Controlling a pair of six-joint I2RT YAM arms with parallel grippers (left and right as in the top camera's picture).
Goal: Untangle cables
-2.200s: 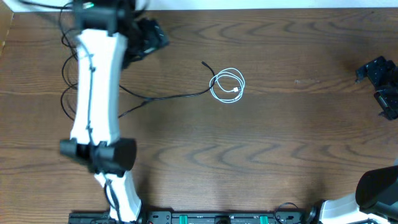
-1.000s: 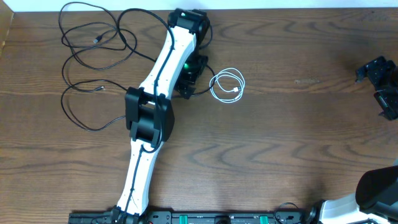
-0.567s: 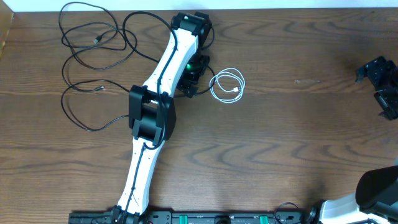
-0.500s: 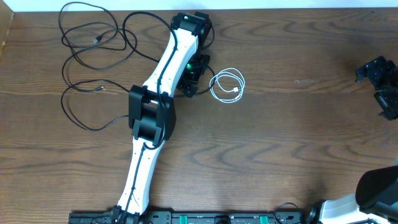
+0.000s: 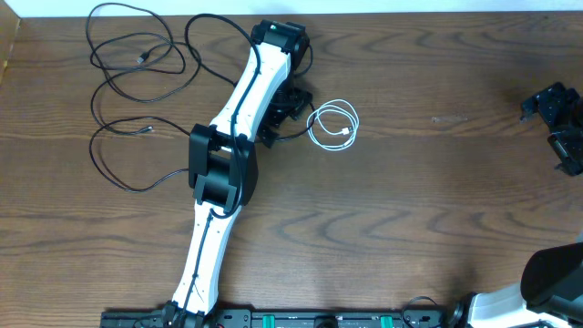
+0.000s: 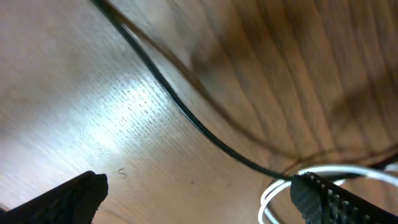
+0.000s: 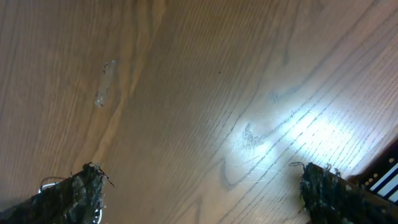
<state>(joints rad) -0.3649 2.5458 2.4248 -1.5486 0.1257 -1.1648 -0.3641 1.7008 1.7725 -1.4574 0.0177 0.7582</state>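
Cables, black, loop across the upper left beside a coiled white cable. Left gripper gapes empty by the coil; right gripper likewise.

Three cables lay on the tabletop: two black cables and one white cable. There were two arms and two claws, the left claw and the right claw.

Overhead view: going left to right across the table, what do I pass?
Loops of black cable → left gripper, open → coiled white cable → bare wood → right gripper, open near the right edge.
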